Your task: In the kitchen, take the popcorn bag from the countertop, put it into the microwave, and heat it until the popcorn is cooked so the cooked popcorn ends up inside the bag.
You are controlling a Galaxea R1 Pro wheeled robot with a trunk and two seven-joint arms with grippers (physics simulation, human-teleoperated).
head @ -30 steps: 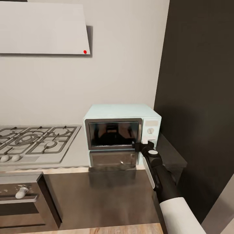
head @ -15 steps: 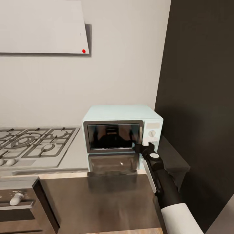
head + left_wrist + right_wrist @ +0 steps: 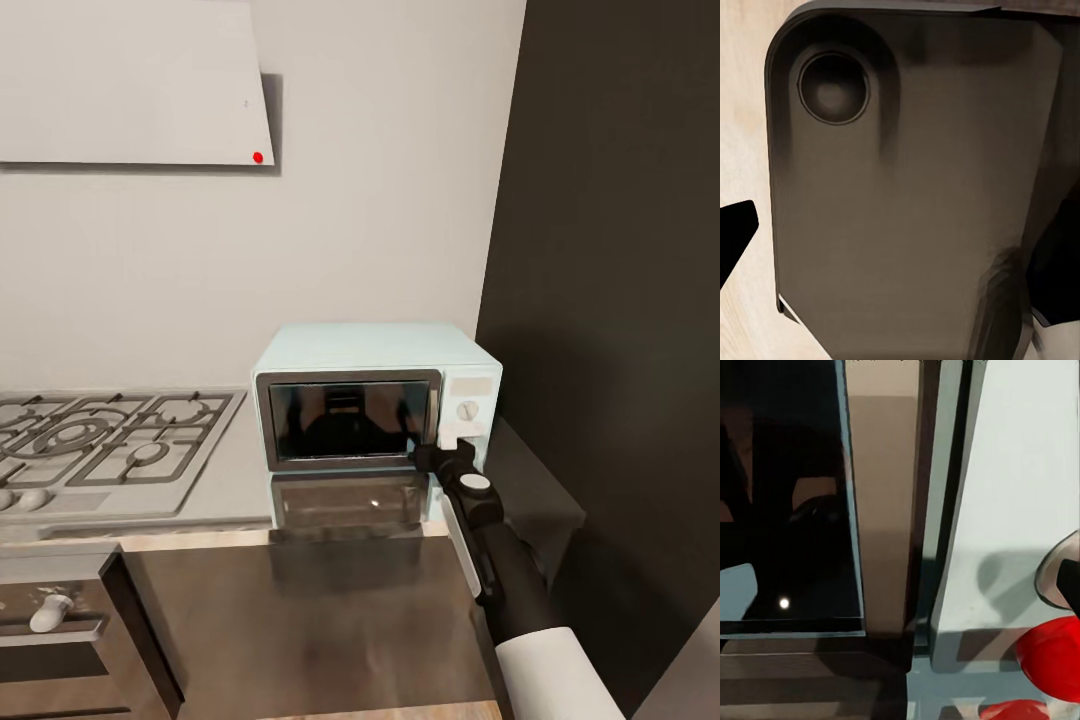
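While my right gripper (image 3: 428, 455) touches the microwave (image 3: 375, 395) door's lower corner, jaws unreadable, the table (image 3: 230, 480) meets a dark wall (image 3: 610, 300) rightward; hob (image 3: 110, 440) leftward.

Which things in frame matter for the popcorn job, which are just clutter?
Job:
microwave, door shut
countertop
right claw at the door's lower right corner

Clutter:
gas hob
oven knob
range hood

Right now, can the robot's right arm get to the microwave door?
Probably yes. The right gripper is already at the lower right corner of the microwave, by the seam between door and knob panel, and nothing stands between them. Whether its jaws are open, I cannot tell.
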